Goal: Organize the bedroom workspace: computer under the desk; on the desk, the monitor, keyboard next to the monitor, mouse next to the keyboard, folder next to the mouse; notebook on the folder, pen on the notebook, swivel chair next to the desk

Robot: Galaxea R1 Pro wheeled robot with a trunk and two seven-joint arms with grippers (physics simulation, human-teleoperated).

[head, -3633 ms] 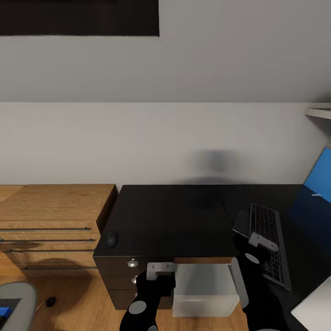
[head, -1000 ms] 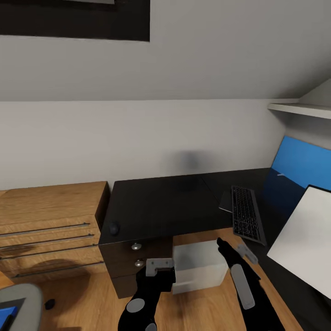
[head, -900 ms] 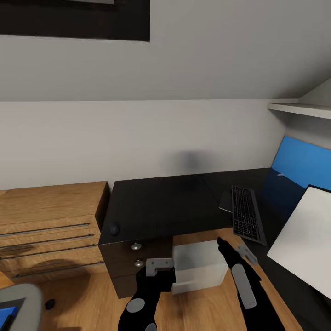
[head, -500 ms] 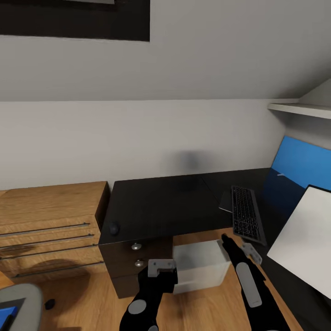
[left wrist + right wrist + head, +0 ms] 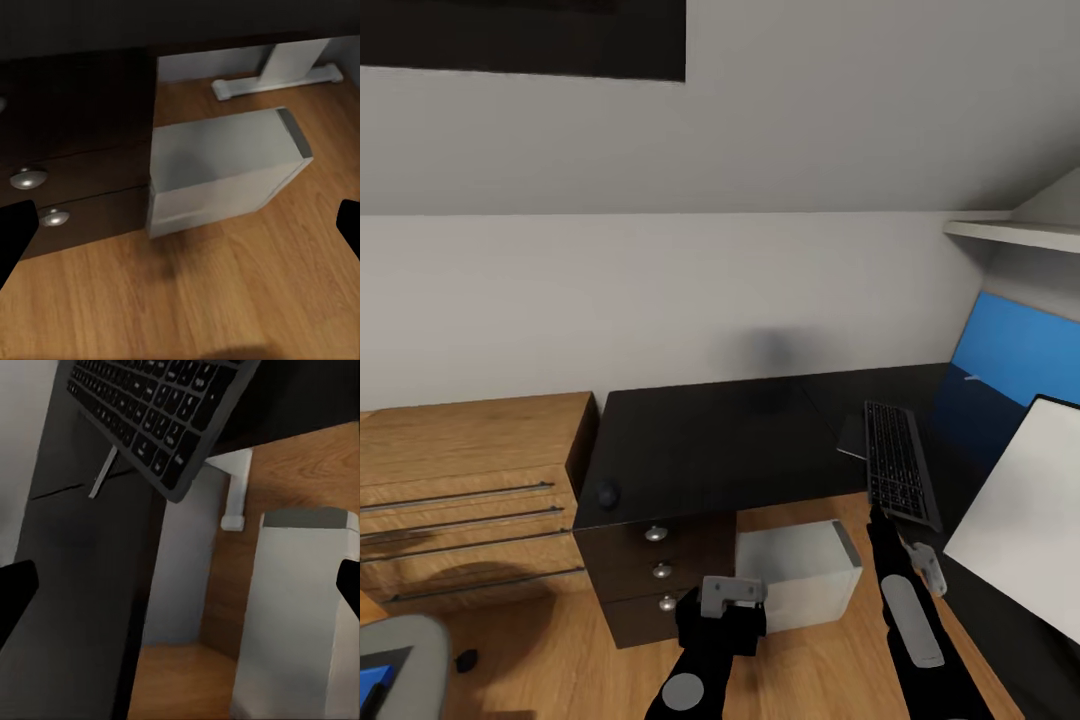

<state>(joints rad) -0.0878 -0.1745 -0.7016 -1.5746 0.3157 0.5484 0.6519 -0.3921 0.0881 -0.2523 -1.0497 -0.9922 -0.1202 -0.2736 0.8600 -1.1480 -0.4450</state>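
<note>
1. Presently both arms hang in front of the desk (image 5: 730, 440), over the oak floor (image 5: 800, 660). The left gripper (image 5: 732, 592) hovers before the desk's drawers; in the left wrist view its fingertips (image 5: 13, 232) sit wide apart with nothing between them. The right gripper (image 5: 920, 565) is off the desk's front edge, just below the keyboard (image 5: 897, 472); its fingertips (image 5: 15, 589) are likewise spread and empty.

2. The computer (image 5: 800, 572) stands on the floor under the desk, beside the drawers. It is a boxy, rigid case, judged heavy and smooth-sided, better pushed or gripped at a top edge than lifted.

3. The keyboard lies on the desk with one end overhanging the front edge, seen from above in the right wrist view (image 5: 161, 416). It is judged slim, stiff and light; a pinch across the overhanging edge looks the surest hold.

4. The mouse (image 5: 607, 494) rests at the desk's left front corner, well apart from the keyboard. It is small and rounded and likely to slip; take it across its sides.

5. The monitor (image 5: 1020, 505) shows its pale back at the desk's right end. It is judged top-heavy and fragile.

6. The swivel chair (image 5: 395, 665) stands well left of the desk, with a sliver of the blue folder (image 5: 370, 680) on its seat.

7. No brand, label or legible writing shows on any item; the keyboard legends are too small to read.
</note>
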